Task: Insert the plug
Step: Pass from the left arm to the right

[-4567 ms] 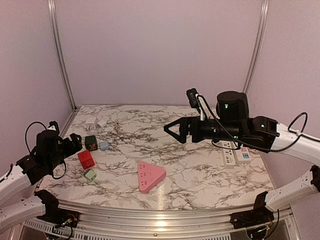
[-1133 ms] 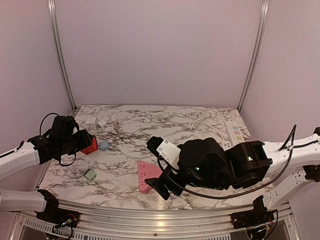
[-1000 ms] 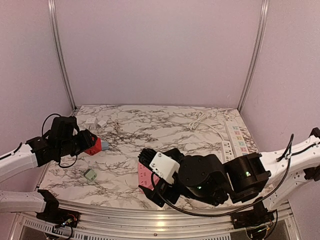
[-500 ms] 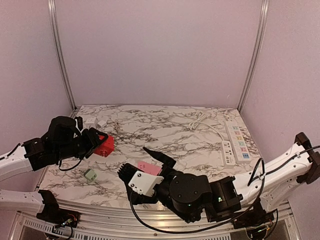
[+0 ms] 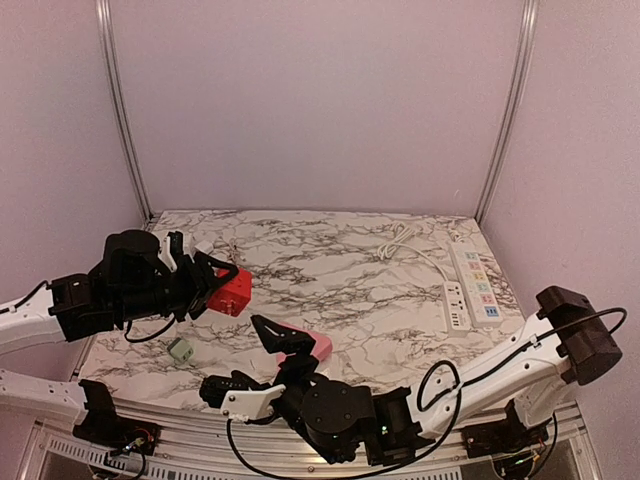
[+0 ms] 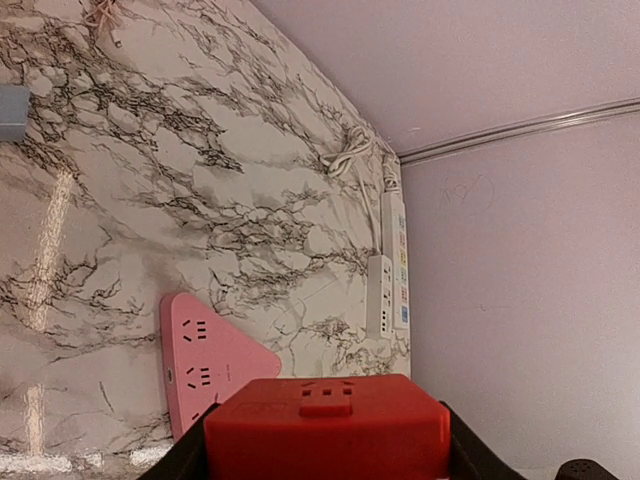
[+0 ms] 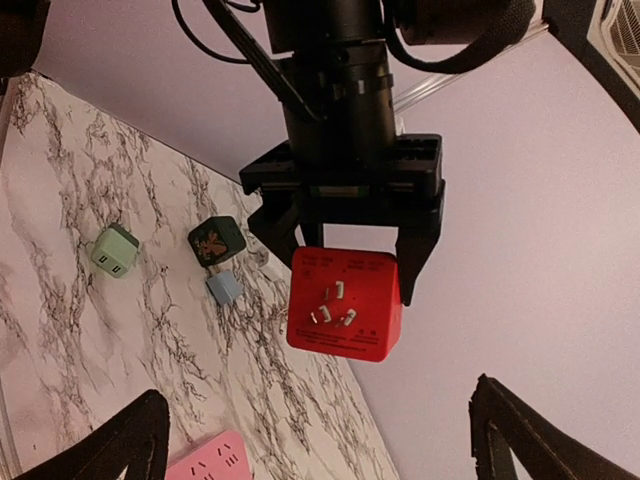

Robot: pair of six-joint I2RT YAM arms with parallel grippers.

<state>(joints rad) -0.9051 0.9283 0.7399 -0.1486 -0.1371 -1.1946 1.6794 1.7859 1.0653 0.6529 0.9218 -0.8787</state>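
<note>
My left claw [image 7: 345, 258] is closed part-way on the red plug [image 7: 345, 305], one finger on each side face. This grip leaves the pronged face clear of the fingers for entry. The plug hangs above the table [image 5: 380, 300], left of the pink power strip [image 6: 205, 365], and is not yet in any socket. My right claw [image 7: 320, 445] stands fully wide and holds nothing. It sits near the strip, probably to take the plug from my left claw.

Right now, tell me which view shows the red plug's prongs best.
Right wrist: the red plug faces that camera, all three prongs showing, clamped in the left gripper. Left wrist shows only its back face; top external shows the pronged face at an angle, prongs only partly visible.
</note>
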